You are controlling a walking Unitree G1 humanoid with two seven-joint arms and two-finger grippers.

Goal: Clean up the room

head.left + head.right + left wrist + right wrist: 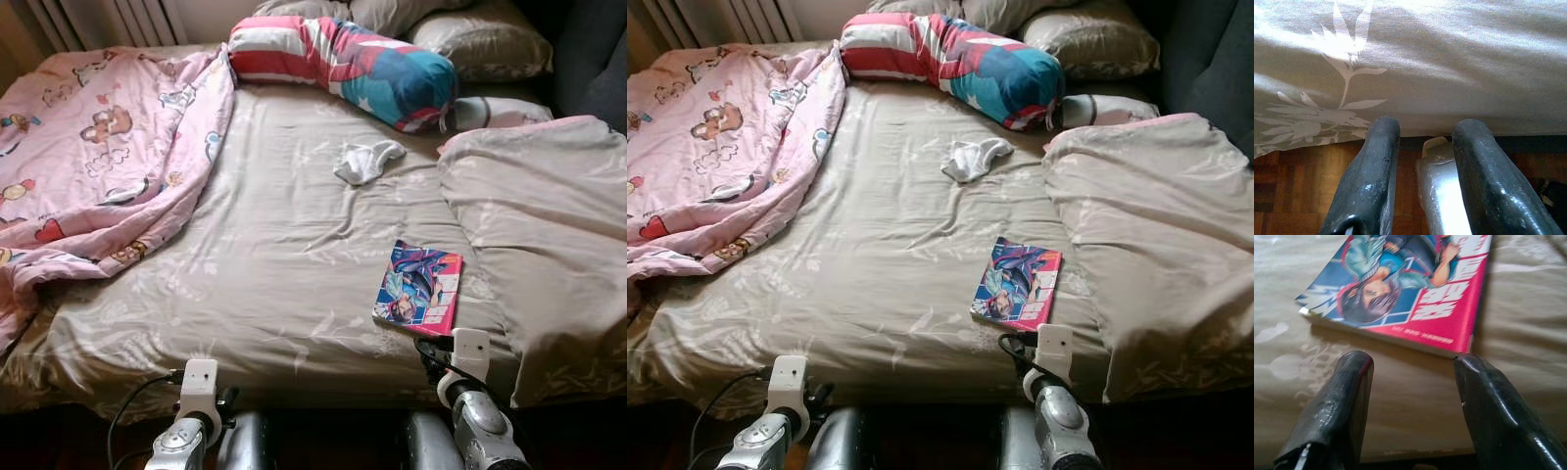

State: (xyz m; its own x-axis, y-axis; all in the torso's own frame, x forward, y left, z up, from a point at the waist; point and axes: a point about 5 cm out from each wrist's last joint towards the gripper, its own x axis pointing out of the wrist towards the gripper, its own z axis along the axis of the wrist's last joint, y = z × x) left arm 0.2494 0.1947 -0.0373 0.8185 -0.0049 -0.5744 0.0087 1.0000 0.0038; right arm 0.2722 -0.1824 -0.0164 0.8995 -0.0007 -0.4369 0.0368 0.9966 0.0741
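Our two arms are silver, rounded metal; each wrist carries a white boxy camera mount [199, 384] with small dark screw holes and black cables looping beside it. Our gripper fingers [1367, 186] are long, glossy black, scuffed with pale flecks.

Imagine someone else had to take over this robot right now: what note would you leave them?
Right gripper: open, low at the bed's near edge, aimed at the comic book, not touching it.
Left gripper: open, holding nothing, below the bed edge over the wooden floor.
On the bed sheet: the book near the front, a white sock further back, a pink blanket bunched on the robot's left.
Done: nothing picked up.
Left: probably book first, then sock.
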